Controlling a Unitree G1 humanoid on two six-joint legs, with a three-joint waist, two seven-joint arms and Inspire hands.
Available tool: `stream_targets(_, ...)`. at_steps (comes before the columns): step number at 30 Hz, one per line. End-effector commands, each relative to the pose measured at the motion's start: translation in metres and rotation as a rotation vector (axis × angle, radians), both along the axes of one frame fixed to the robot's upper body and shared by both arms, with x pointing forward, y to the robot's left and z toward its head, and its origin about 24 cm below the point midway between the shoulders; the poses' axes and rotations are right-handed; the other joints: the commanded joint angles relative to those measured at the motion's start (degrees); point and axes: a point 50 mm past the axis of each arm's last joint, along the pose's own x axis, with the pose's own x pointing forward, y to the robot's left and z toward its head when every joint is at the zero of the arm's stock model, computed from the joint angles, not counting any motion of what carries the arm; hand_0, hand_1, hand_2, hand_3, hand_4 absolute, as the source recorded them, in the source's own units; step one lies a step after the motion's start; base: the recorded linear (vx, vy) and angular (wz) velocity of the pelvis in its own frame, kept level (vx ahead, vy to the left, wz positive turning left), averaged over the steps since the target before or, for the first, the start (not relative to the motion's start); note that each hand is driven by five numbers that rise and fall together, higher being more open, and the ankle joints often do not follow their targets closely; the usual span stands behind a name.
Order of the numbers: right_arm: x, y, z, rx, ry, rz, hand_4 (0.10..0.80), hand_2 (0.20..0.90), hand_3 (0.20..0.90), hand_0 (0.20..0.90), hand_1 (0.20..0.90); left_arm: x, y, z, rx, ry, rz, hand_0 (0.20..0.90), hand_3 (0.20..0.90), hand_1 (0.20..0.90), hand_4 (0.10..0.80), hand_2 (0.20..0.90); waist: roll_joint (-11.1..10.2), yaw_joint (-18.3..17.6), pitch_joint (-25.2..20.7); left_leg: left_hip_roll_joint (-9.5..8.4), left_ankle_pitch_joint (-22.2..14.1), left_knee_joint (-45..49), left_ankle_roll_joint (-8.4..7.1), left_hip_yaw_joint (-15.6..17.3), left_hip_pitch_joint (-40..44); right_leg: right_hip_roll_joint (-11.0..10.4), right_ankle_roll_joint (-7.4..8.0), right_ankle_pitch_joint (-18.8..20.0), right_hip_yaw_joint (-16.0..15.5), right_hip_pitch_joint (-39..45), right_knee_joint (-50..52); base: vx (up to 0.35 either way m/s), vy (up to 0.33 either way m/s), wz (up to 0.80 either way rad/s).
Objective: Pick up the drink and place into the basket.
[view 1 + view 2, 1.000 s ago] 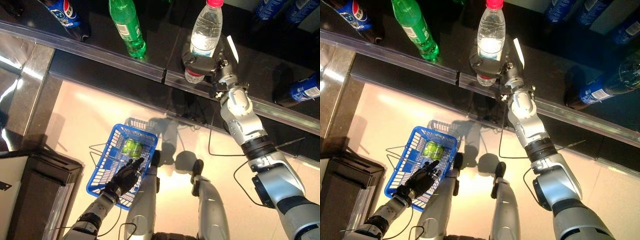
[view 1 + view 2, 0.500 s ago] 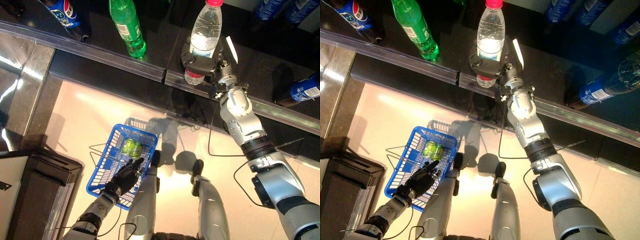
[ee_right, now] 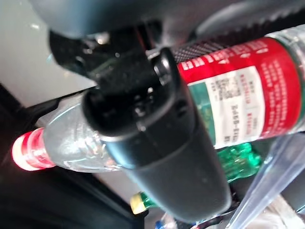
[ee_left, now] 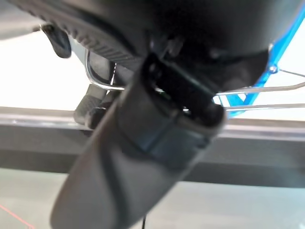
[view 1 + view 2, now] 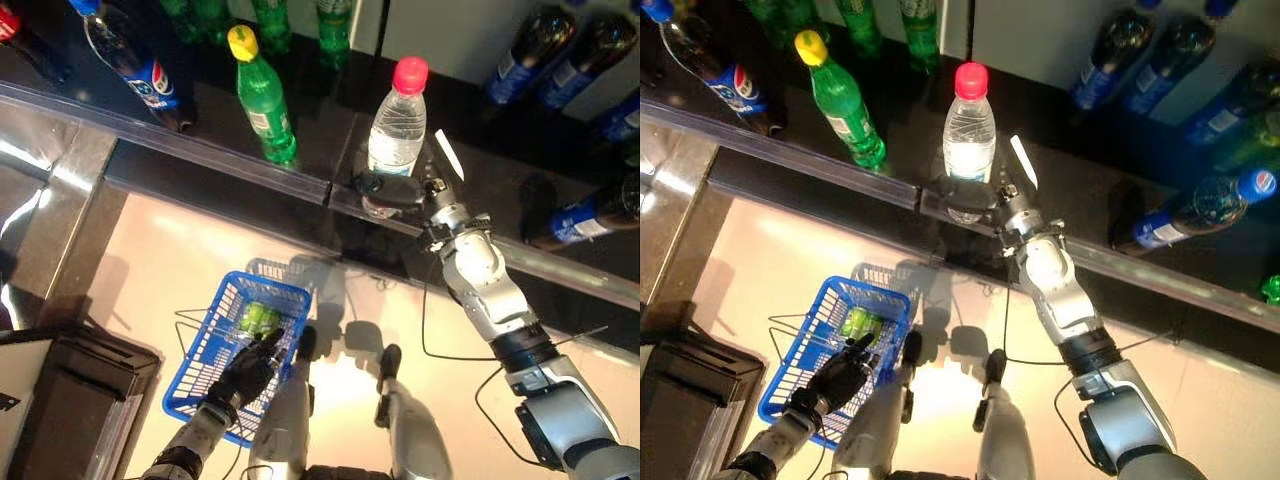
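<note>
We logged: water bottle, upright on shelf; R hand fingers curled round its base. L hand fingers closed on blue basket handle, w/ green cans inside.

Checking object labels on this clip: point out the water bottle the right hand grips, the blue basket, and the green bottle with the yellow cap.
water bottle (image 5: 396, 135), left eye view, clear body.
blue basket (image 5: 206, 345), left eye view, left wall.
green bottle (image 5: 266, 115), left eye view, label area.

light: bright, glare on floor | shadows: hard, beside basket | wrist views: blurred close-up
</note>
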Motion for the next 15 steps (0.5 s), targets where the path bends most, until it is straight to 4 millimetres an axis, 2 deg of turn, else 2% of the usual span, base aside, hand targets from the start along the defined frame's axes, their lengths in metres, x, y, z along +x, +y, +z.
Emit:
stream_targets(1, -0.035, 0.011, 0.077, 0.143, -0.408, 0.147, 0.1, 0.3, 0.2, 0.3, 0.3, -0.001, -0.034, 0.009, -0.119, -0.188, -0.121, 0.3, 0.2, 0.3, 0.1, 0.3, -1.1, -0.9, -15.3, -0.51, -2.0, -1.0, 0.25, 0.1, 1.5, 0.1, -1.38, 0.8, 0.3, -0.7, 1.2, 0.134, 0.004, 0.03)
stream_targets(8, -0.041, 0.009, 0.048, 0.131, -0.315, 0.137, 0.1, 0.3, 0.2, 0.3, 0.3, -0.001, -0.033, 0.014, -0.123, -0.262, -0.107, 0.3, 0.2, 0.3, 0.1, 0.3, -1.4, -0.7, -21.1, 0.18, -1.8, -3.3, -0.58, 1.0, 4.8, -0.1, -0.71, 2.5, -1.7, 4.3, -3.7, 0.107, 0.005, 0.13)
stream_targets(15, -0.048, 0.0, 0.024, 0.132, -0.238, 0.149, 0.1, 0.3, 0.2, 0.3, 0.3, 0.003, -0.036, 0.028, -0.137, -0.392, -0.118, 0.3, 0.2, 0.3, 0.1, 0.3, -1.4, 0.0, -23.8, 0.54, -2.5, -3.3, -0.56, 1.8, 7.1, -0.4, -0.53, 2.5, -2.6, 6.4, -4.5, 0.055, 0.022, 0.0)
